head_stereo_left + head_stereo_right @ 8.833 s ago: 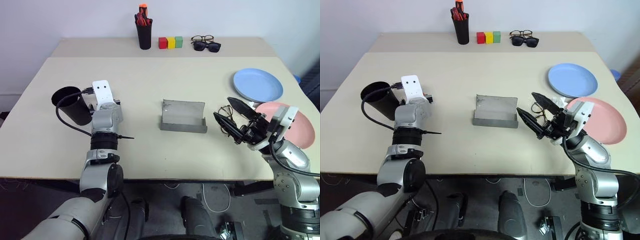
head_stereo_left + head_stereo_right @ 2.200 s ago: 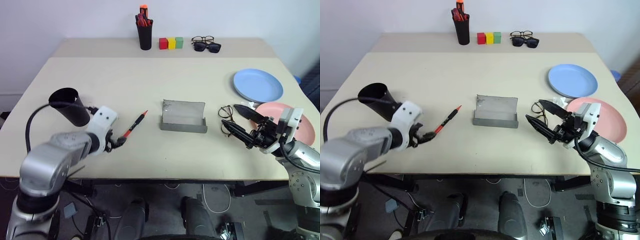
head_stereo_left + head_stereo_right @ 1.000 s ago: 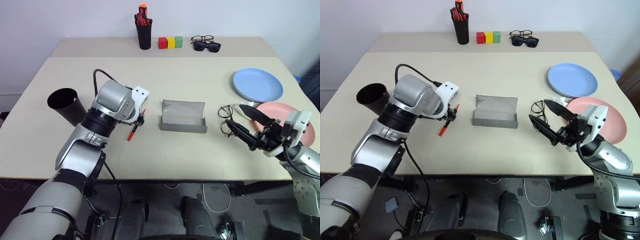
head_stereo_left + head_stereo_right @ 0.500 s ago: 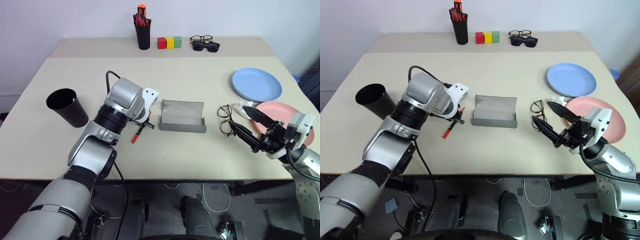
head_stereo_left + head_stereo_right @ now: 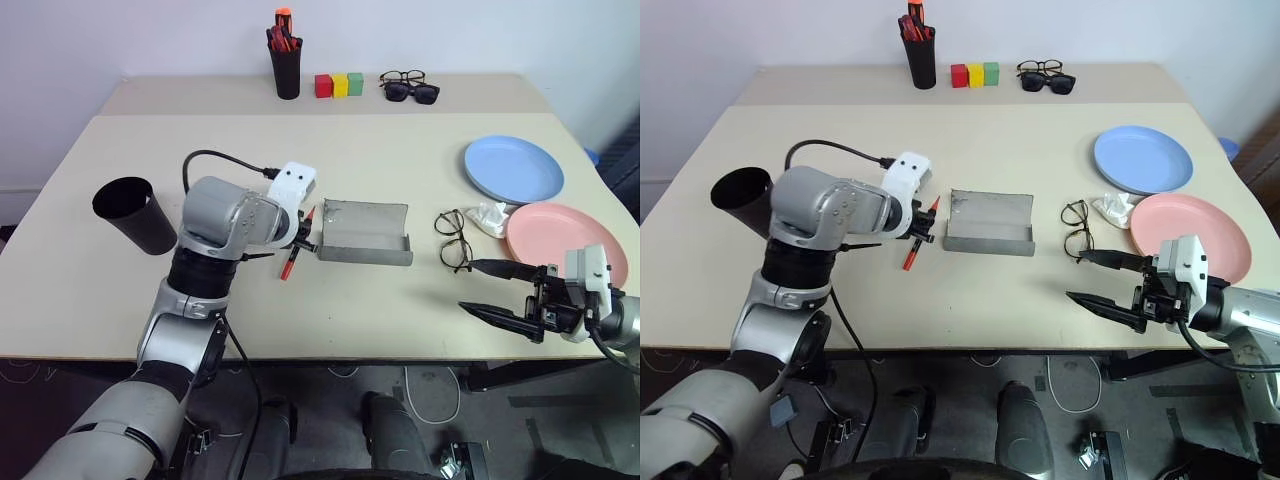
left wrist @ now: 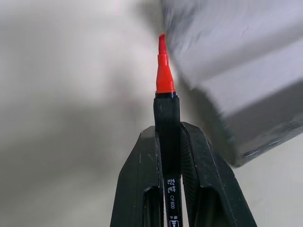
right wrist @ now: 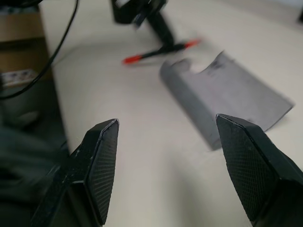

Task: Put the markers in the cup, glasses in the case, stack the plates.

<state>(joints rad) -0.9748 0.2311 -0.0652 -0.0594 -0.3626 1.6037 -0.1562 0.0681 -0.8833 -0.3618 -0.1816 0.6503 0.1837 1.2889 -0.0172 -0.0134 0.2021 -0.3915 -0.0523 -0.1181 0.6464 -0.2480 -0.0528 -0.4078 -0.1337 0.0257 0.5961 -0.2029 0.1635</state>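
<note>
Marker gripped, nothing yet put away

Marker point(image 5: 297, 243), the one with the red cap and dark body, is clamped between the closed fingers of the left pincer point(image 5: 296, 240). It hangs tilted above the tabletop point(image 5: 330, 180), its upper red tip just beside the left end of the case point(image 5: 366, 232). The left wrist view shows the two black fingers shut on the dark barrel with the red tip pointing toward the grey case.

Judging by the layout, the task is barely begun. The cup point(image 5: 134, 213) stands well apart from the pen, off toward nine o'clock from the pincer, and I see nothing in it; the marker has to travel that way before it can drop in. The second, thinner marker I cannot find on the tabletop.

The glasses point(image 5: 453, 239) lie on the tabletop at three o'clock from the open case, outside it. The right pincer point(image 5: 503, 291) hovers low near the front edge, toward five o'clock from the glasses, its fingers spread wide and gripping nothing.

The blue plate point(image 5: 514, 169) and the pink plate point(image 5: 565, 238) lie side by side at the right, not stacked; a small crumpled white scrap point(image 5: 490, 217) sits between them.

At twelve o'clock, along the back, stand a pen cup point(image 5: 287, 62), three coloured blocks point(image 5: 339, 85) and spare spectacles point(image 5: 410, 87), none of them part of the job.
</note>
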